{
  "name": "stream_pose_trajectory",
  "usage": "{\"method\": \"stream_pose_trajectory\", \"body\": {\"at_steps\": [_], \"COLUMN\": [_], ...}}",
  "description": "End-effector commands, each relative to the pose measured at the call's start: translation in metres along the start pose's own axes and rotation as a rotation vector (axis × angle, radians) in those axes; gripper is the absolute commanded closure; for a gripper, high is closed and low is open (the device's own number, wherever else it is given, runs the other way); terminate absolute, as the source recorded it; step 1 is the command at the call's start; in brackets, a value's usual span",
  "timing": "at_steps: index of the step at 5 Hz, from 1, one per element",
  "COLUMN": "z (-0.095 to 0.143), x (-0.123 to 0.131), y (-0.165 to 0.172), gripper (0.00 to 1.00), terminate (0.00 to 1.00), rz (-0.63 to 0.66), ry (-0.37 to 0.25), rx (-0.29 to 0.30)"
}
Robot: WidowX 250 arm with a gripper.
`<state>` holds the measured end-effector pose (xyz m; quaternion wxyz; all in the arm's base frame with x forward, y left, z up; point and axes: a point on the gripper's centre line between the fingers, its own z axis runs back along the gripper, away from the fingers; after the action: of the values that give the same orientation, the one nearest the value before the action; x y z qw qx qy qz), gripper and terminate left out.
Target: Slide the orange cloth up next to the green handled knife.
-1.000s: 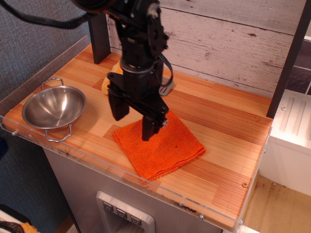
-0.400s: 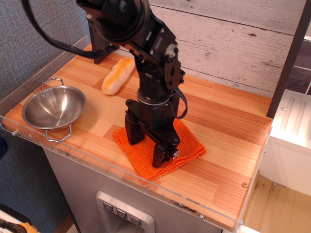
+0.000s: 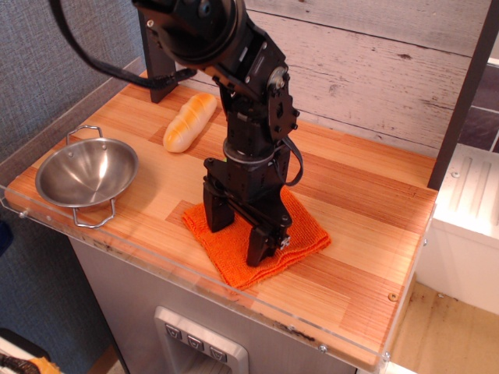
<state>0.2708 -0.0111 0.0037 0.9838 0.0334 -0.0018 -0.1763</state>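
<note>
The orange cloth [image 3: 302,231] lies flat near the front edge of the wooden table [image 3: 366,234], a little right of the middle. My gripper [image 3: 239,231] stands upright over it, with the jaws spread. Both fingertips [image 3: 260,251] are down on the cloth's middle and front part, and it is open with nothing between the jaws. The green handled knife does not show; the arm covers the table behind the cloth where it could lie.
A toy bread roll [image 3: 189,121] lies at the back left. A steel bowl [image 3: 86,173] with wire handles sits at the left front corner. A dark post [image 3: 160,74] stands at the back left and another [image 3: 465,93] at the right. A clear lip runs along the table's front edge.
The gripper has come down and forward from above the cloth's back corner onto the cloth. The arm now hides the grey slotted head seen behind it earlier. The cloth has hardly moved.
</note>
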Motion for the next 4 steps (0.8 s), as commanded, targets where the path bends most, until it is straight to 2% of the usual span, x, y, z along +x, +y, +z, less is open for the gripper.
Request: {"method": "stream_pose_trajectory", "body": {"at_steps": [1, 2, 3, 4], "z": [-0.001, -0.002, -0.010, -0.011], "x": [0.049, 0.071, 0.087, 0.092], "y": [0.007, 0.015, 0.018, 0.020], "gripper": [0.00, 0.00, 0.00, 0.00], "terminate": [0.00, 0.00, 0.00, 0.00], "rz": [-0.042, -0.158, -0.230, -0.226], "ry": [-0.048, -0.092, -0.086, -0.067], "rx": [-0.021, -0.014, -0.015, -0.021]}}
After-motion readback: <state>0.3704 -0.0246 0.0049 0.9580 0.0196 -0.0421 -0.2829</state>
